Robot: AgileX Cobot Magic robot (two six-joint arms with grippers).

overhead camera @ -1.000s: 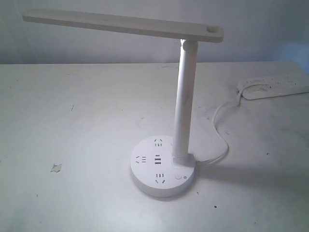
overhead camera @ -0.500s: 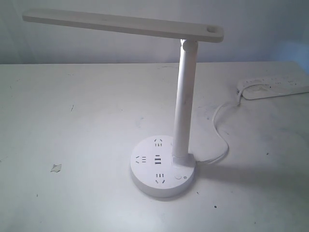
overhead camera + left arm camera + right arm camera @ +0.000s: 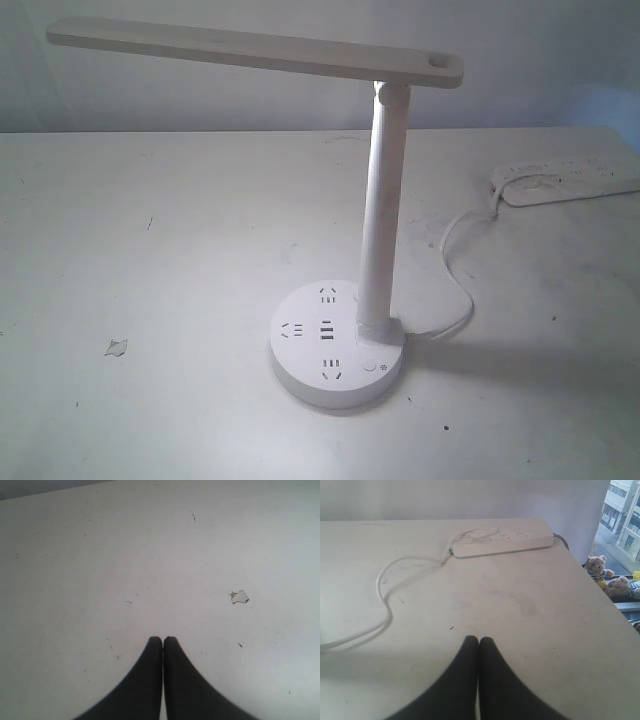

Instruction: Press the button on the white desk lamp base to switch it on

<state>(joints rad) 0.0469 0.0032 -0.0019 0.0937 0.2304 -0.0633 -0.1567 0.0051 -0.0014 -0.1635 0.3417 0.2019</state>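
Observation:
The white desk lamp base [image 3: 320, 360] is a round disc with dark socket slots, standing at the front middle of the table in the exterior view. Its tiny round button [image 3: 370, 366] sits near the foot of the slim pole [image 3: 380, 200], which carries a long flat lamp head [image 3: 250, 48]. Neither arm shows in the exterior view. My left gripper [image 3: 163, 640] is shut with nothing in it, over bare table. My right gripper [image 3: 478, 640] is also shut and holds nothing, over table near the lamp's cord [image 3: 385, 590]. Neither wrist view shows the lamp base.
A long white power strip [image 3: 570, 180] [image 3: 502, 542] lies at the table's far right, the cord [image 3: 460, 270] running from it to the base. A chip in the table surface [image 3: 117, 347] [image 3: 240, 597] lies left of the lamp. The table's right edge [image 3: 600, 595] is close.

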